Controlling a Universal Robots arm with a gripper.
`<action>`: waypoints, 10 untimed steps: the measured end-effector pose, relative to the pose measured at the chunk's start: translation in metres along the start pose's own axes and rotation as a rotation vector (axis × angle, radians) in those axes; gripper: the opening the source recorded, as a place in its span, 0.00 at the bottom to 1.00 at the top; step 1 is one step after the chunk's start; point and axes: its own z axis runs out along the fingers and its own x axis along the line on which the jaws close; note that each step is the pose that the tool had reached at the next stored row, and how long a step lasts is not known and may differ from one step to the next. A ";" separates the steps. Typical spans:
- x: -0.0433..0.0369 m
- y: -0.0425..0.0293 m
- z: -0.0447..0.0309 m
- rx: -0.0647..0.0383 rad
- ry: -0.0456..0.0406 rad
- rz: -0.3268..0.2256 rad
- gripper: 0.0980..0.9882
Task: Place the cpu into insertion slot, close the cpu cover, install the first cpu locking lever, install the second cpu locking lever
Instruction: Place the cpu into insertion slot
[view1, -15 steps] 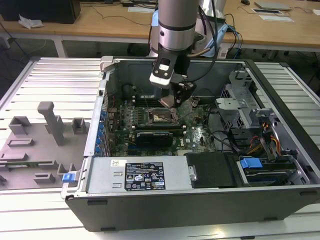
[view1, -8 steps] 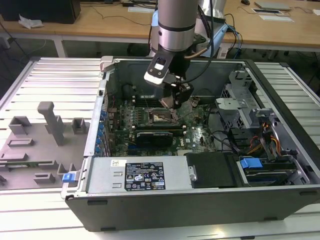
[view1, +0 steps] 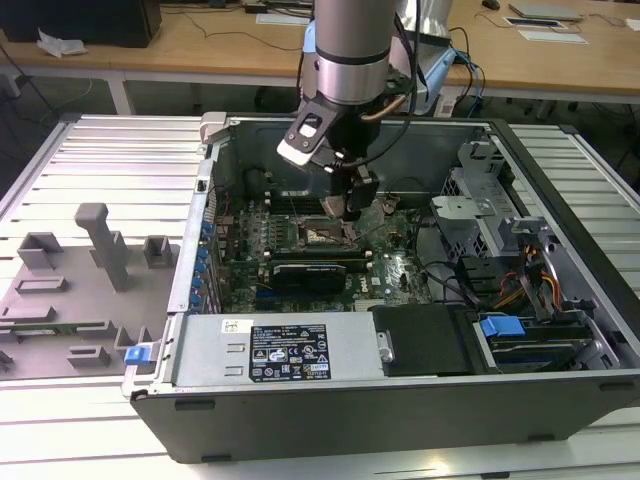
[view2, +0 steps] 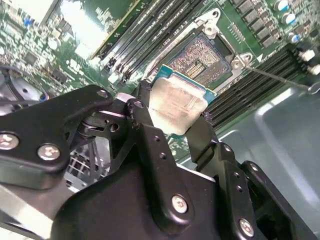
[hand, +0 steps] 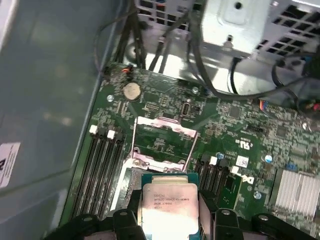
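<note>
My gripper is inside the open computer case, just above the motherboard. It is shut on the cpu, a flat square chip with a pale silvery top, pinched by its edges between the two black fingers. In both wrist views the chip hangs above the board, close beside the insertion slot, whose contact field lies bare. The cpu cover, a thin silvery frame with a square window, stands swung open beyond the chip. A thin wire locking lever sticks out unlatched beside the socket.
Memory slots flank the socket on both sides. A long black card lies across the board nearer the power supply. Drive cage and cables fill the exterior view's right. A grey fixture stands outside the case on the exterior view's left.
</note>
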 end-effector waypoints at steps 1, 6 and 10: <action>0.0000 0.0000 0.0003 0.000 -0.0013 0.016 0.49; -0.0001 -0.0002 0.0027 -0.002 -0.0114 0.133 0.49; -0.0001 -0.0005 0.0059 -0.004 -0.0206 0.237 0.49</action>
